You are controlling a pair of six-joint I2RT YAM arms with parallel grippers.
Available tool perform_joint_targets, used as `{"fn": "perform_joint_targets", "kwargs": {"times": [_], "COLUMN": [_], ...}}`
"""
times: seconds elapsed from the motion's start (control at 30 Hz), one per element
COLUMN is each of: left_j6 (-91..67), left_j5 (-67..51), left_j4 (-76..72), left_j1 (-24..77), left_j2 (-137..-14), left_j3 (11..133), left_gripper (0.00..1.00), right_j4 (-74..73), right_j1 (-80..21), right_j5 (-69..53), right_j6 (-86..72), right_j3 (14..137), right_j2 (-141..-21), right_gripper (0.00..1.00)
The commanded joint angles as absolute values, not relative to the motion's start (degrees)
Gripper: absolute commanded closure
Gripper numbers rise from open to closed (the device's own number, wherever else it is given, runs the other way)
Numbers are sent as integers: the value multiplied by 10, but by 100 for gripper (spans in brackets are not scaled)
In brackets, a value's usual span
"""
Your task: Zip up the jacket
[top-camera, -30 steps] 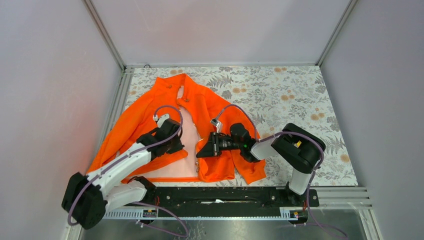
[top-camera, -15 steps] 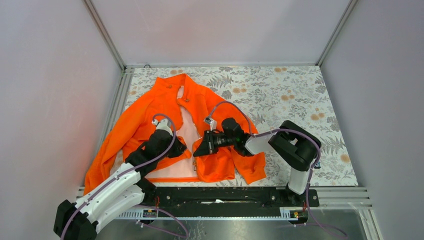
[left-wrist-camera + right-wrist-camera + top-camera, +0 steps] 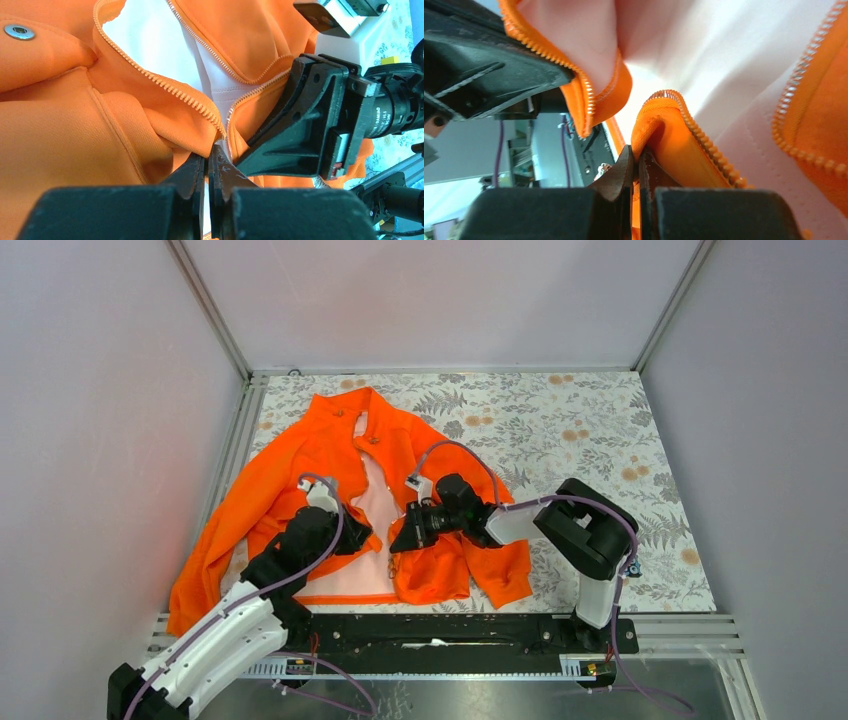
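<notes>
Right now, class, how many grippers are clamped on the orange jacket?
2. The left gripper pinches the jacket's front edge on its side of the open zipper, toward the hem. The right gripper pinches the facing edge, just across the gap.

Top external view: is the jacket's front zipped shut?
No, the front edges of the jacket lie apart, with pale lining showing between them.

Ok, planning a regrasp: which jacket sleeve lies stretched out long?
The left-side sleeve, running straight toward the near edge; the right-side sleeve lies bent and shorter.
</notes>
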State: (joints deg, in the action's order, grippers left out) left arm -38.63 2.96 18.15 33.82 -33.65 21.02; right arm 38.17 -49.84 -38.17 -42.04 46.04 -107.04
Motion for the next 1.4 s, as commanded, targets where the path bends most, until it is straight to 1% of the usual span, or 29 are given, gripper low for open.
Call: {"fn": "perform_joint_targets", "kwargs": {"times": [0.0,0.13,0.3,0.47,0.73,1.37], "left_j6": [-371,-364,-356,-354,-349,-348], "left_j5": [13,3,14,18,3,3], "left_j4": [123,114,115,115,106,106], "left_j1": [339,340,340,340,340,340], "left_j2": [-319,-315,-327,-349,-363,-343], "left_j3": [207,205,209,210,213,214], "left_gripper": [100,100,100,100,100,100], "right_j4": [359,381,433,483,501,490], "right_j1": [-491,-490,-490,-490,-490,-490], "right_j5": [-299,-249,-256,-293,-329,-322], "right_j6": [-346,-341,-322,-304,-283,-288], "right_j3": [475,467,455,434,443,464], "right_j2": [-1045,-1031,-1029,-1028,-1038,-1068], "right_gripper": [100,100,100,100,100,100]}}
